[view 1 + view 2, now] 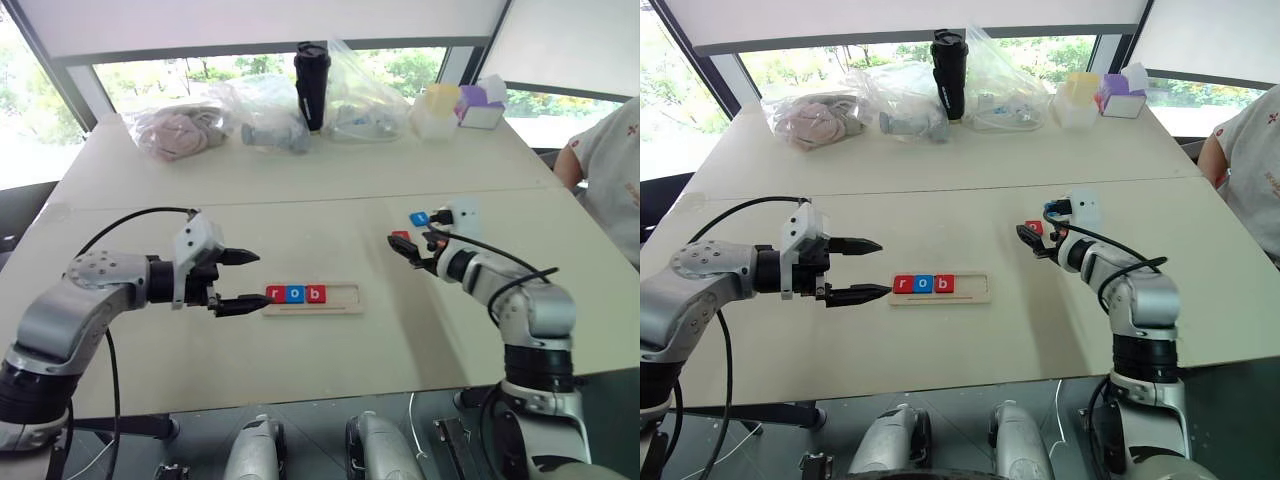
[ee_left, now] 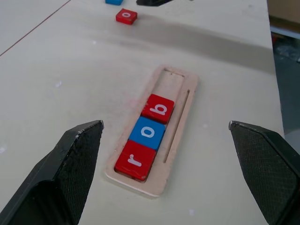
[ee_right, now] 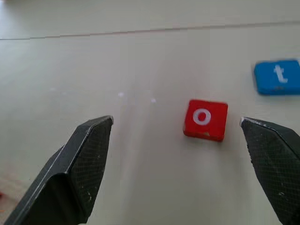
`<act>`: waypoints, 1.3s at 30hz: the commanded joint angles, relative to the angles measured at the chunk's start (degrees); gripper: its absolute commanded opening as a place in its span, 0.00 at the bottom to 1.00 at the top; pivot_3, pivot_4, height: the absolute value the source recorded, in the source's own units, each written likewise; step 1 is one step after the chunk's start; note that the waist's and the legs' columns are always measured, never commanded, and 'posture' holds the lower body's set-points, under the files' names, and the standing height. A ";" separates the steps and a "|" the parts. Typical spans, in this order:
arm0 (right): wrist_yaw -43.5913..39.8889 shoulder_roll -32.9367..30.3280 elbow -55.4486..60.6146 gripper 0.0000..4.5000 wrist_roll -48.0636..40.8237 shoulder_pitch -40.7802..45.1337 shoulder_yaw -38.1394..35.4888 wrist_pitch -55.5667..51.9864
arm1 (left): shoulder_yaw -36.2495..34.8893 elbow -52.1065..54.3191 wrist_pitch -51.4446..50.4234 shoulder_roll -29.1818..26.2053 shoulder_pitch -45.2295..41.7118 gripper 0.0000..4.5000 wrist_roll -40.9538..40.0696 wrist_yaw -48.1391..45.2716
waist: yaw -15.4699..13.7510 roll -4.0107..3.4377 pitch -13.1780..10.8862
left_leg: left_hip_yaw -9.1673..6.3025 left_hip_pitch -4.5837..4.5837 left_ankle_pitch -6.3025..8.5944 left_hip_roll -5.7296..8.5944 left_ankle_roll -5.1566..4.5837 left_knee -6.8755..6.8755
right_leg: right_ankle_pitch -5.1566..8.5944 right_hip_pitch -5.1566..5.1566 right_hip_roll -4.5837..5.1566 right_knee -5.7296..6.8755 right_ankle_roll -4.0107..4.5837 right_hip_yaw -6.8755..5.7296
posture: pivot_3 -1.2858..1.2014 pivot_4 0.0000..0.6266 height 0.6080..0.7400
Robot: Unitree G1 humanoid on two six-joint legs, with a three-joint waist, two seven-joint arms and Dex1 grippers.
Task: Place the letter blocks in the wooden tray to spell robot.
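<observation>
Pale table [image 1: 330,350]: tray [image 2: 180,108] holds r, o, b; both tools, left [image 1: 235,282] and right [image 3: 176,164], open, red o [image 3: 205,119] before the right.

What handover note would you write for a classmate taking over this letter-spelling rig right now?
Left gripper: open, empty, beside the tray's left end.
Right gripper: open, empty, over the table, facing the loose red "o" tile.
Long pale-wood tray: holds red "r" tile, blue "o" tile, red "b" tile, touching in a row.
Blue "t" tile: loose on the table past the red "o".
Done: r, o, b.
Left: place o, then t.
</observation>
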State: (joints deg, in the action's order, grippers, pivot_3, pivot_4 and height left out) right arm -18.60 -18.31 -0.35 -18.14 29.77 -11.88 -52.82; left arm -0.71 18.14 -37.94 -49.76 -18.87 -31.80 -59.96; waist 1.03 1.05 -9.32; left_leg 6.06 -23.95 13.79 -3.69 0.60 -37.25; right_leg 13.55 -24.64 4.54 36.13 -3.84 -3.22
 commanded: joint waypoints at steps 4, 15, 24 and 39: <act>2.37 0.68 -14.82 0.99 6.27 5.73 3.78 14.36 | -1.17 1.14 1.50 -1.59 0.59 1.00 1.11 -0.55 | -0.02 0.00 0.00 | 0.00 -0.05 0.00 0.01 0.00 0.04 | -0.03 -0.03 0.00 -0.02 -0.09 0.00 | 0.52 0.24 1.00; 5.94 2.87 -20.74 0.99 10.06 7.80 6.77 16.74 | -1.60 2.13 1.99 -1.94 2.54 1.00 1.76 0.51 | 0.12 0.00 0.00 | -0.03 -0.04 -0.01 -0.02 0.01 0.04 | -0.06 -0.03 -0.02 0.01 -0.16 0.00 | 0.52 0.24 1.00; 9.97 5.55 -14.12 0.27 12.57 4.21 9.60 10.52 | -1.50 1.59 2.40 -1.73 2.59 1.00 2.49 0.50 | 0.11 0.00 0.01 | -0.03 -0.03 -0.01 -0.03 0.02 0.07 | -0.06 -0.03 -0.02 0.01 -0.17 -0.01 | 0.52 0.24 1.00; 7.60 0.71 19.21 0.27 7.46 -7.55 3.97 -2.02 | -0.46 -0.46 3.39 -1.49 1.18 1.00 3.39 -1.14 | -0.22 0.00 0.00 | -0.05 -0.28 -0.01 -0.02 0.02 0.07 | -0.06 -0.23 0.02 -0.01 -0.17 -0.01 | 0.52 0.24 1.00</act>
State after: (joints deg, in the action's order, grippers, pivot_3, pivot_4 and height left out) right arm -10.80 -17.09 13.65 -9.38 22.57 -6.34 -52.47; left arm -0.72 17.37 -35.52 -51.01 -16.78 -28.57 -60.56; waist 0.81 1.05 -9.32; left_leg 6.00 -24.22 13.78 -3.71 0.62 -37.19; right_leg 13.50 -24.86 4.54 36.13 -4.00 -3.24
